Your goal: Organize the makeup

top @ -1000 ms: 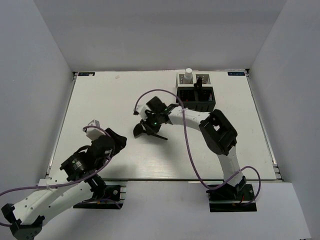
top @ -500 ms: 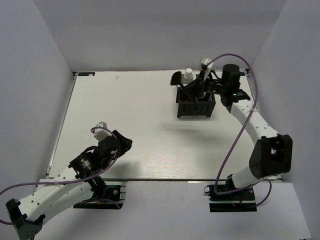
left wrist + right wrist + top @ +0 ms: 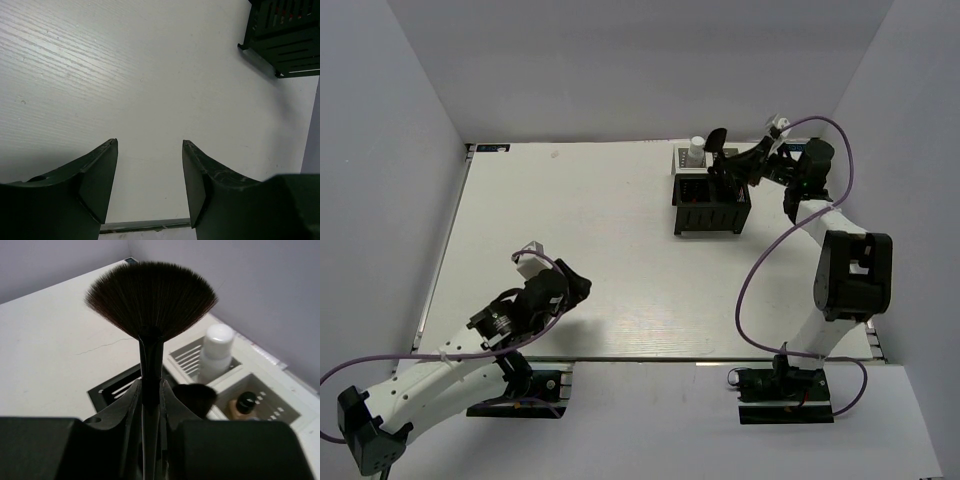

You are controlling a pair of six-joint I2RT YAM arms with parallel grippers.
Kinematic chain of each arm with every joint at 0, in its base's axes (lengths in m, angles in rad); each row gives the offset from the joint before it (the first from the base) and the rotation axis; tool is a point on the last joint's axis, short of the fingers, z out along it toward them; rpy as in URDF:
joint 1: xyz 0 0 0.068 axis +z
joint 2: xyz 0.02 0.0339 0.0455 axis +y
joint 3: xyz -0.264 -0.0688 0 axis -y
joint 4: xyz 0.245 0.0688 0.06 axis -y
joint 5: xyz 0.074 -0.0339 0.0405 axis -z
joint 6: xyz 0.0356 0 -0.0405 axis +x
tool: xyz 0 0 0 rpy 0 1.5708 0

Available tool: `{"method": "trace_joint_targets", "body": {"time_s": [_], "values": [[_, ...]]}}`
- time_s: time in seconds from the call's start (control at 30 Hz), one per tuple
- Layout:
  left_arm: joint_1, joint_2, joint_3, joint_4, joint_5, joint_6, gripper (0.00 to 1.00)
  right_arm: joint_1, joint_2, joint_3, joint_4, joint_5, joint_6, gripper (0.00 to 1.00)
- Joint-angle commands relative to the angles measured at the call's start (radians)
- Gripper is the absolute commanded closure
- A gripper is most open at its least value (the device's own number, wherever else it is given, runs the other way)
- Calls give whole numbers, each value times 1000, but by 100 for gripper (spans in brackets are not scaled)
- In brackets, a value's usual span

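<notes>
1. Black fan brush is clamped by its handle between the fingers of the right gripper. The bristles are spread wide and point away from the wrist camera.
2. In the top view the right gripper sits at about 1 o'clock on the white table. The fan brush head is just beside the white-capped bottle, at its 3 o'clock.
3. The black mesh organizer also stands at 1 o'clock on the table. A light slotted tray touches its far side at 12 o'clock.
4. In the right wrist view the white-capped bottle stands upright in 1 tray compartment. A tan foundation bottle with a black cap stands in the next compartment, at 4 o'clock from it.
5. A second dark brush head pokes up just beside the gripper fingers. Its compartment cannot be told.
6. The left gripper is at 7 o'clock on the table, well apart from the organizer.
7. In the left wrist view the left gripper has its jaws spread with nothing between them, only bare table below. A corner of the black mesh organizer shows at 1 o'clock.
</notes>
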Motion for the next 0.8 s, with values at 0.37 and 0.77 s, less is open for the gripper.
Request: {"method": "trace_joint_targets", "body": {"time_s": [0.37,0.77], "values": [[0,41,1,27,13,18,36,-44,150,75,228,-47,13,100],[0,55,-1,41,10,15,35,-67,96,-57,252,-44,1,51]]}}
